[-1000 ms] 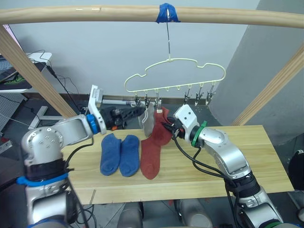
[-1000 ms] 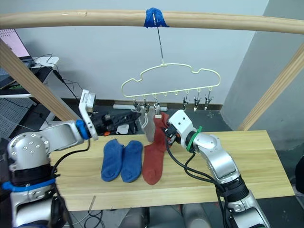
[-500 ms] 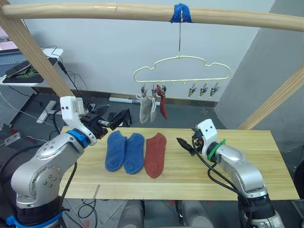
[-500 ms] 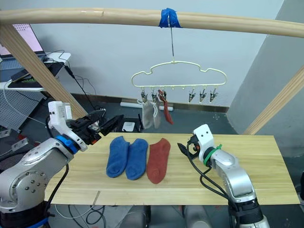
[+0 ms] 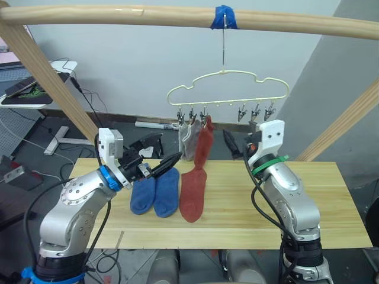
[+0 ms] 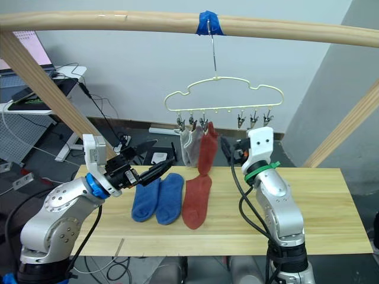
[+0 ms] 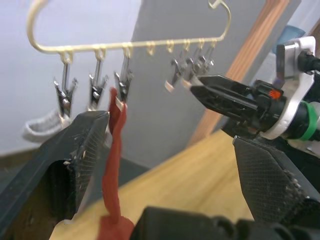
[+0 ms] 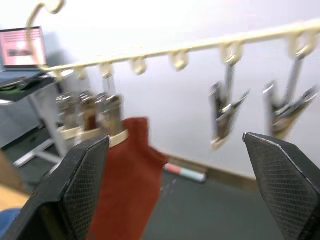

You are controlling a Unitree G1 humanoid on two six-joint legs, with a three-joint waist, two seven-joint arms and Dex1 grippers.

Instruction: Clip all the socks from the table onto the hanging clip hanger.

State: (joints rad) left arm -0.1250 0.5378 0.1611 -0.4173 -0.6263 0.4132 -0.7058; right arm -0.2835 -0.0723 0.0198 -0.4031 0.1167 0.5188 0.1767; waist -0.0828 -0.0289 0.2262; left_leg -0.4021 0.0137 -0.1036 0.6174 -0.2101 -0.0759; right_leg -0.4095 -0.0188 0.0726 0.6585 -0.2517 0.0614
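Rust-red sock hangs long axis vertical from the clip hanger, beside two grey socks. Second red sock and two blue socks lie lengthwise on the pale wood table. Left gripper and right gripper both gape open, empty. Grey wall behind.

The pale plank tabletop carries two blue socks lying side by side, touching. Just beside them lies a rust-red sock, seemingly touching the nearer blue one.
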